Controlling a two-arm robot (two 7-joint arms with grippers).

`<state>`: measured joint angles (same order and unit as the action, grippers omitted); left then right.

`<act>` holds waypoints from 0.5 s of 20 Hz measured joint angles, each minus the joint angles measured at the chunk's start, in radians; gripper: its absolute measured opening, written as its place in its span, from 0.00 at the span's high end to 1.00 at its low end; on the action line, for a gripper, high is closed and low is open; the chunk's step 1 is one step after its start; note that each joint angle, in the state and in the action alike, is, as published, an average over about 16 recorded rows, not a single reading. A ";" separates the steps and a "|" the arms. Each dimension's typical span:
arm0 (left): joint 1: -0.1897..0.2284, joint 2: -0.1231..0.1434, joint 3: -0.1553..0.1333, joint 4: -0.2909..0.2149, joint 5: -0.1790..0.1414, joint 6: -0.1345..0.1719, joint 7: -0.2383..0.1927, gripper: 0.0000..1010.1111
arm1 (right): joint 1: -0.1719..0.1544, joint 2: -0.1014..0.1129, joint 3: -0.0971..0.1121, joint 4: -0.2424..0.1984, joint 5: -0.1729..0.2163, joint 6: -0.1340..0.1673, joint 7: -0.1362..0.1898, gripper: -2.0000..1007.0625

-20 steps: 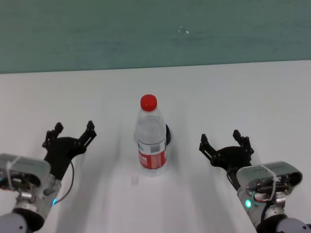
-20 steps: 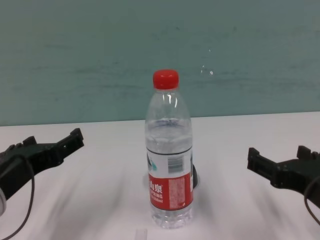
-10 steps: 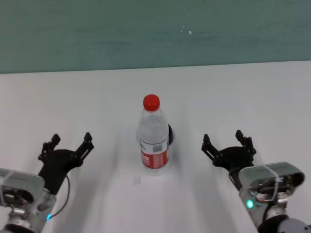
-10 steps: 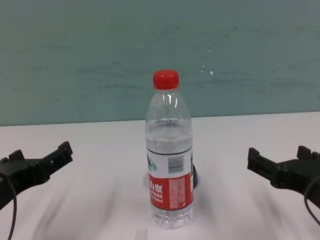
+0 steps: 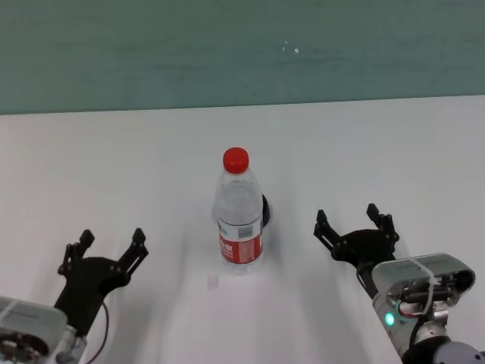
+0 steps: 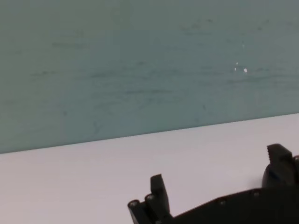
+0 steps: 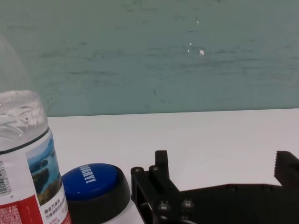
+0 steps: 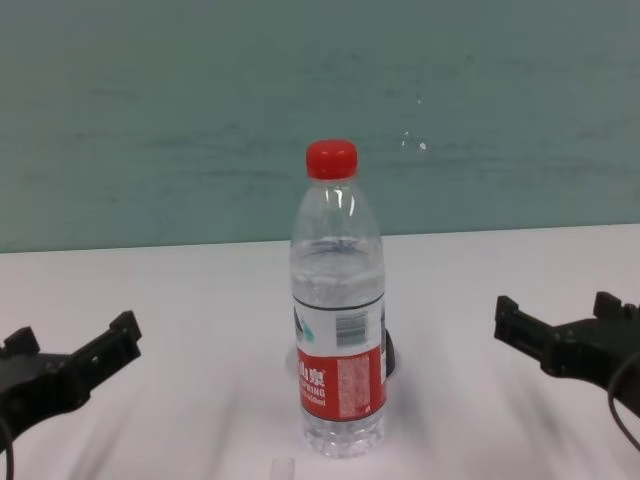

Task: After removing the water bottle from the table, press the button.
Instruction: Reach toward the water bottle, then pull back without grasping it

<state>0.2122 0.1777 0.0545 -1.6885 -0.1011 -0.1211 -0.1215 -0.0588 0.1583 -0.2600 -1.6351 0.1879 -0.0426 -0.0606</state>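
The water bottle (image 5: 239, 212) stands upright mid-tabletop (image 5: 379, 152), hiding the button (image 7: 96, 184) just behind it, between the spread, empty left gripper (image 5: 104, 250) and right gripper (image 5: 356, 225); smooth, probably light and tippy, it seems best gripped around its labelled middle.

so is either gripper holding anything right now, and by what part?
Nothing held. Left gripper and right gripper are both open and empty, flanking the water bottle, which stands untouched on the table.
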 joint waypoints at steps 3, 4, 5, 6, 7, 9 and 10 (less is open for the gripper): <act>0.024 -0.003 0.003 -0.017 0.007 -0.010 -0.012 0.01 | 0.000 0.000 0.000 0.000 0.000 0.000 0.000 0.01; 0.031 -0.003 0.005 -0.022 0.009 -0.014 -0.017 0.01 | 0.000 0.000 0.000 0.000 0.000 0.000 0.000 0.01; 0.036 -0.003 0.008 -0.025 0.010 -0.017 -0.022 0.01 | 0.000 0.000 0.000 0.000 0.000 0.000 0.000 0.01; 0.040 -0.004 0.011 -0.028 0.012 -0.020 -0.027 0.01 | 0.000 0.000 0.000 0.000 0.000 0.000 0.000 0.01; 0.043 -0.003 0.015 -0.030 0.013 -0.023 -0.032 0.01 | 0.000 0.000 0.000 0.000 0.000 0.000 0.000 0.01; 0.047 -0.003 0.022 -0.034 0.014 -0.026 -0.041 0.01 | 0.000 0.000 0.000 0.000 0.000 0.000 0.000 0.01; 0.048 -0.002 0.027 -0.036 0.015 -0.028 -0.046 0.01 | 0.000 0.000 0.000 0.000 0.000 0.000 0.000 0.01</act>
<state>0.2600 0.1759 0.0811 -1.7241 -0.0863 -0.1487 -0.1674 -0.0588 0.1583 -0.2600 -1.6351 0.1879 -0.0426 -0.0606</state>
